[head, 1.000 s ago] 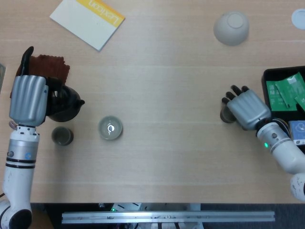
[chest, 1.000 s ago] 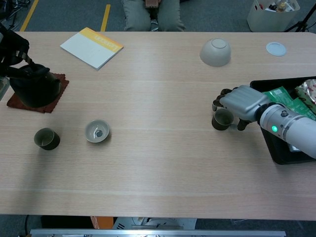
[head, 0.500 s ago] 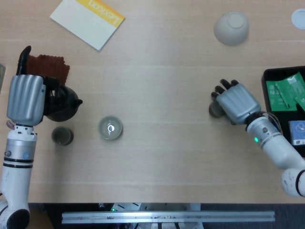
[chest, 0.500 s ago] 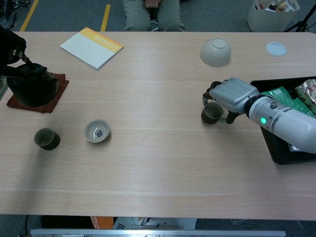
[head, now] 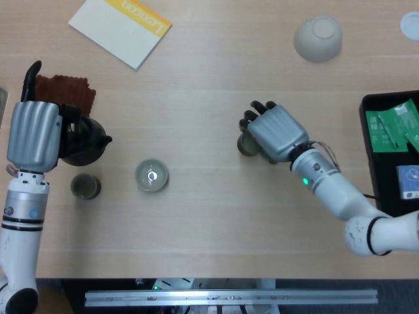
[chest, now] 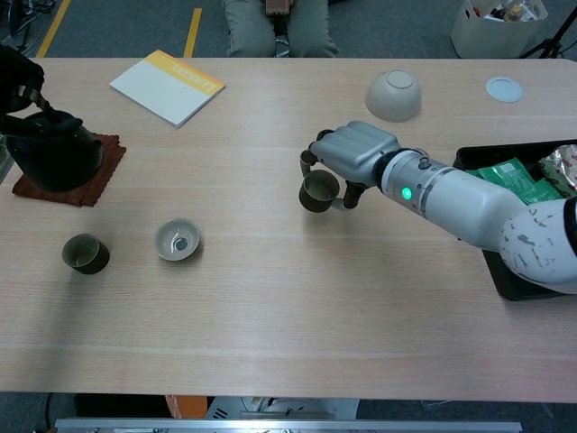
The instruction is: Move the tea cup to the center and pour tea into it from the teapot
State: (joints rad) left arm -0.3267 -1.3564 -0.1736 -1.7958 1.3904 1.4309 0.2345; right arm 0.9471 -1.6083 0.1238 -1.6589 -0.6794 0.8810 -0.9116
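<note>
Tea cup: the dark tea cup (chest: 318, 191) is near the middle of the table (chest: 288, 316), well apart from the teapot. I hold it upright with its mouth open to the ceiling, so tea can go in once it is set down.

My right hand: my right hand (chest: 353, 155) is wrapped over the tea cup from the side away from the teapot, fingers (chest: 307, 159) curled down around its wall. In the head view my right hand (head: 275, 132) covers most of the tea cup (head: 245, 147). I cannot tell whether the cup's base touches the table or hangs just above it.

Teapot: the black teapot (chest: 51, 155) sits over its red-brown mat (chest: 101, 176), at the table's far left edge. Its spout (head: 107, 139) points toward the tea cup, ready for a pour.

My left hand: my left hand (head: 34, 134) is closed around the teapot's handle side, so I judge it is gripping the pot in readiness; in the chest view the hand itself is mostly cut off.

Near the teapot: a second small dark cup (chest: 85, 253) just in front of the teapot, and a pale shallow bowl (chest: 177, 240) beside that.

Farther from the teapot: a yellow-and-white booklet (chest: 168, 86) behind it; an upturned grey bowl (chest: 394, 95) and a black tray (chest: 508, 280) of packets far across the table.
</note>
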